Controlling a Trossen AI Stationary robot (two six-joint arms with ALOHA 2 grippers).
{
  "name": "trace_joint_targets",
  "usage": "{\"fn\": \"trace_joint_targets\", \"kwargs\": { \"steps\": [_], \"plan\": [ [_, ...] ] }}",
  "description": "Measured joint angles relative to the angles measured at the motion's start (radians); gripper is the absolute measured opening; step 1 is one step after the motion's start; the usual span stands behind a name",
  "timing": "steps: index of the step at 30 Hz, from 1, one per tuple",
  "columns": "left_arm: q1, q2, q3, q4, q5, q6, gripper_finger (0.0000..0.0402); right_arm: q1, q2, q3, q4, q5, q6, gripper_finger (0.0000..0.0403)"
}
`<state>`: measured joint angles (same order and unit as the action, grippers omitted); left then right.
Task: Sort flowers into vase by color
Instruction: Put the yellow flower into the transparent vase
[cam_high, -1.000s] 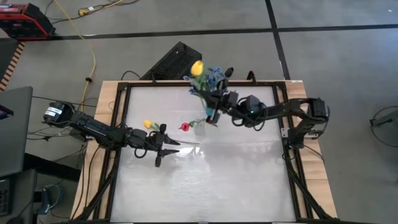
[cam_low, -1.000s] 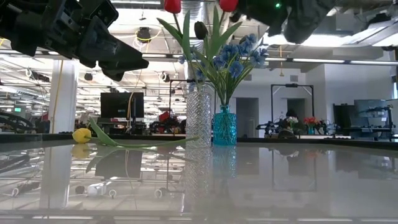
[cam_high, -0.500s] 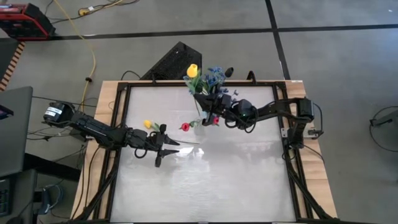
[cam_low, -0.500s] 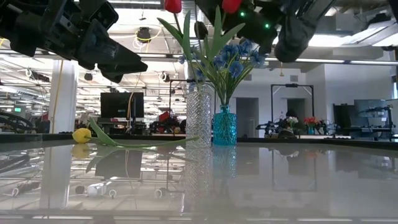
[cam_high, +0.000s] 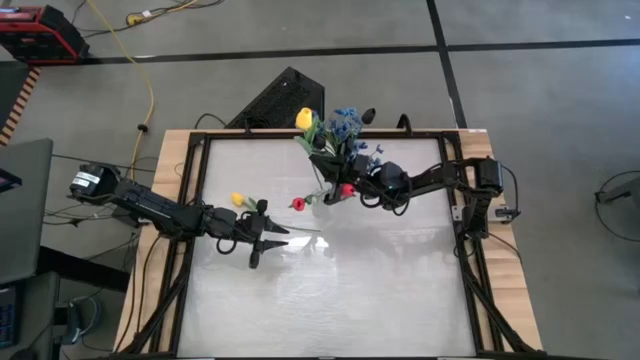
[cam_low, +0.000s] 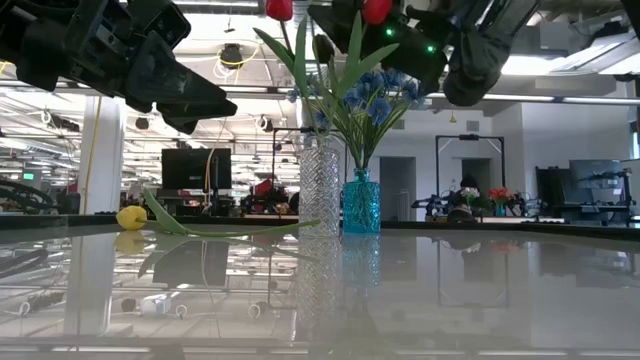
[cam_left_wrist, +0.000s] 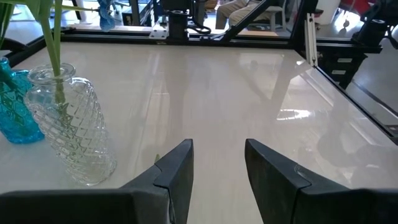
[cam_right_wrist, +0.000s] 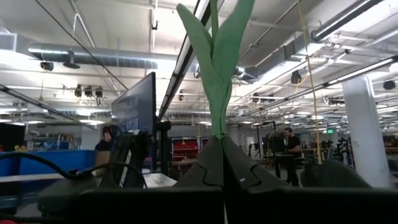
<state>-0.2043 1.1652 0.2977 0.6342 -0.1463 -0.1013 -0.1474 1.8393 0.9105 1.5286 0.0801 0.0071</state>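
A clear cut-glass vase (cam_low: 320, 185) holds two red tulips (cam_low: 279, 8) on green stems. Beside it, the blue vase (cam_low: 361, 203) holds blue blossoms (cam_high: 347, 122) and a dark bloom (cam_high: 368, 116). My right gripper (cam_high: 345, 184) is above the vases, shut on a yellow tulip (cam_high: 346, 190). Another yellow tulip (cam_high: 237, 199) lies flat on the table. My left gripper (cam_high: 262, 240) hovers open just beyond its stem, with nothing between the fingers. My right gripper pinches the yellow tulip's green stem (cam_right_wrist: 219, 132) between its two fingers, just below where the long leaves (cam_right_wrist: 214, 62) spread. The fingers come from the table's right, slanting upward, across the stem. The tulip stands roughly upright; the fingers hide its lower stem.
The table is a glossy white sheet (cam_high: 330, 300) in a dark frame (cam_high: 190, 200), with bare room toward the near edge. The two vases stand close together at the far middle. A dark box (cam_high: 280, 98) lies beyond the far edge.
My right gripper has come down and toward the table's left, closer over the clear vase, carrying the yellow tulip with it. The yellow tulip in my right gripper has moved toward the left.
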Motion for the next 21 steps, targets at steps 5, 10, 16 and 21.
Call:
{"fn": "trace_joint_targets", "kwargs": {
  "steps": [5,10,16,21],
  "plan": [
    [0.0,0.0,0.0,0.001,0.0,-0.001,0.0132,0.005,0.022,-0.001,0.021,0.001,-0.003,0.0014],
    [0.0,0.0,0.0,0.003,0.0,-0.013,0.0132,-0.004,0.101,0.004,0.034,0.001,0.047,0.0014],
    [0.0,0.0,0.0,0.0,0.0,-0.013,0.0132,-0.006,0.11,0.009,0.038,0.001,0.037,0.0014],
    [0.0,0.0,0.0,0.0,0.0,-0.002,0.0132,-0.006,0.11,0.009,0.039,0.001,0.033,0.0014]
  ]
}}
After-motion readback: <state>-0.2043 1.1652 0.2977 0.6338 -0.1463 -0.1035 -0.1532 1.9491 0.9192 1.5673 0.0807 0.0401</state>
